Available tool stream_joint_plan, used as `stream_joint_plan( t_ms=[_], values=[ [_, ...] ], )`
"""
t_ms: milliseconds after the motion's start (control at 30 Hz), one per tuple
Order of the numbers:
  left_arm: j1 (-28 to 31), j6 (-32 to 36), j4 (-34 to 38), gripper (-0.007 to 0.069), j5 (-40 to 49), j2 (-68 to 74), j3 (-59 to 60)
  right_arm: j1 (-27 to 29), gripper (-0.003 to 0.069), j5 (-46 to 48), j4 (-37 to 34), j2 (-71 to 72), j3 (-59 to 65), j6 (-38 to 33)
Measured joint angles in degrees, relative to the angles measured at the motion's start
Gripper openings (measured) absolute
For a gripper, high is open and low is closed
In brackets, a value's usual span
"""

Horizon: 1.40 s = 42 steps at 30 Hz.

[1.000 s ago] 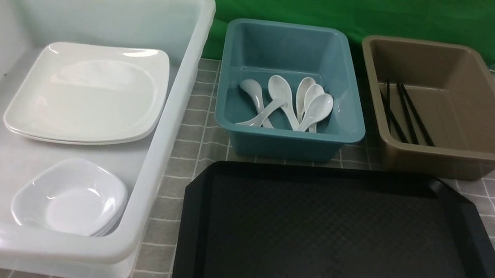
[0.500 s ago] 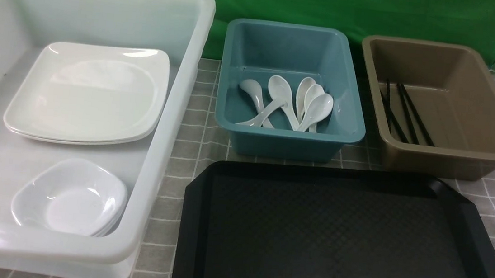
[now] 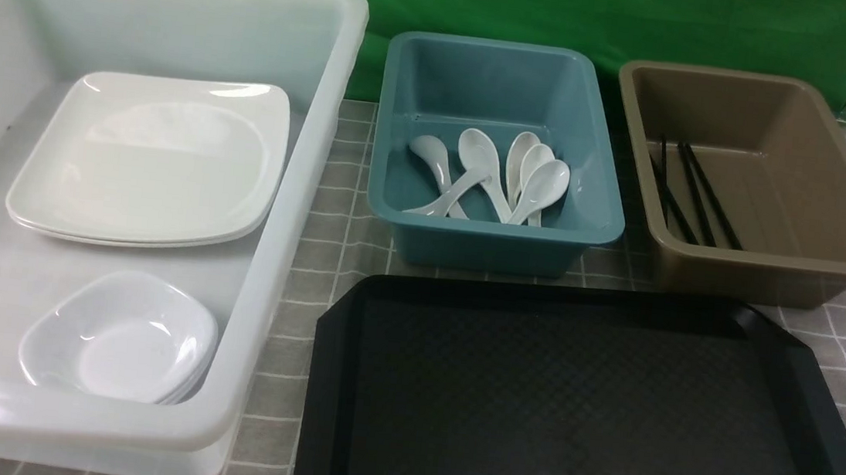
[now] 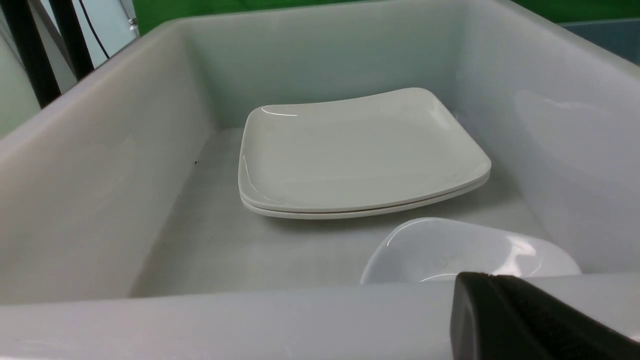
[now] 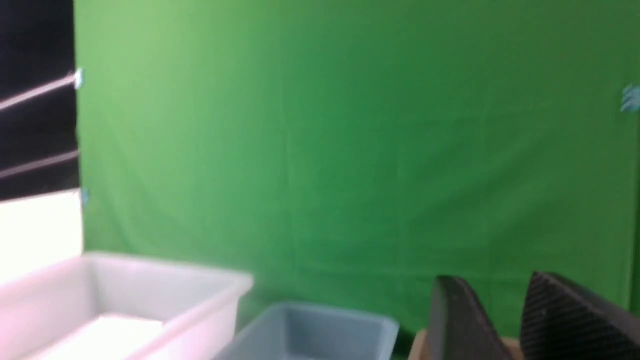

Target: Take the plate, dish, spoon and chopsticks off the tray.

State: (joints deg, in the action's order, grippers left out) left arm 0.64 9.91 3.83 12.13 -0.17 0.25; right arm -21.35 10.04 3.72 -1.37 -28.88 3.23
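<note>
- Front view shows the black tray point(image 3: 592, 417) at the near edge of the tabletop point(image 3: 338, 237), its patterned surface bare.
- Two stacked plates point(image 3: 147, 160) lie in the big white tub point(image 3: 304, 179) at the left side of the tabletop, toward its far wall.
- Small white dishes point(image 3: 120, 336) sit nested in the same tub, near its front wall, apart from the plates.
- Six white spoons point(image 3: 499, 175) lie together in the blue tub point(image 3: 493, 236) beyond the tray, most bowls pointing toward the far edge.
- Black chopsticks point(image 3: 687, 193) lie on the floor of the brown tub point(image 3: 770, 255) at the far right, against its left wall.
- Left tool point(image 4: 520, 320) hangs just outside the white tub's front wall; only one dark finger shows, jaws closed on nothing.
- Right tool point(image 5: 505, 320) is raised, facing the green backdrop point(image 5: 350, 150); its two fingers stand a narrow gap apart, with nothing between them.
</note>
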Motion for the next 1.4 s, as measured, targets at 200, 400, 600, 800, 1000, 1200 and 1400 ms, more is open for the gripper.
stream_joint_plan(
  t_ms=[200, 400, 600, 800, 1000, 1200, 1400],
  values=[
    [0.00, 0.54, 0.00, 0.0021, 0.00, 0.00, 0.00, 0.00, 0.0239, 0.43, -7.26, -0.20, 3.74, -7.37],
    [0.00, 0.54, 0.00, 0.0021, -0.02, 0.00, 0.00, 2.63, 0.0239, 0.26, -7.89, 1.25, 12.35, -10.99],
    [0.00, 0.59, 0.00, 0.0021, -0.07, 0.00, 0.00, 15.95, 0.0239, -0.37, -7.94, 1.31, 25.99, -16.53],
    [0.01, 0.59, 0.00, 0.0021, -0.24, 0.00, 0.07, 23.34, 0.0239, 4.69, -7.44, 1.31, 29.34, -16.54],
    [0.01, 0.59, 0.00, 0.0021, -0.24, 0.00, 0.07, 23.48, 0.0239, 4.69, -7.34, 1.31, 29.34, -15.64],
    [0.01, 0.59, -0.05, 0.0021, -0.24, 0.00, 0.07, 23.48, 0.0239, 4.69, -7.31, 1.31, 29.34, -14.85],
    [0.01, 0.54, -0.05, 0.0021, -0.24, 0.00, 0.07, 23.48, 0.0239, 4.69, -7.31, 1.31, 29.34, -14.80]
  ],
)
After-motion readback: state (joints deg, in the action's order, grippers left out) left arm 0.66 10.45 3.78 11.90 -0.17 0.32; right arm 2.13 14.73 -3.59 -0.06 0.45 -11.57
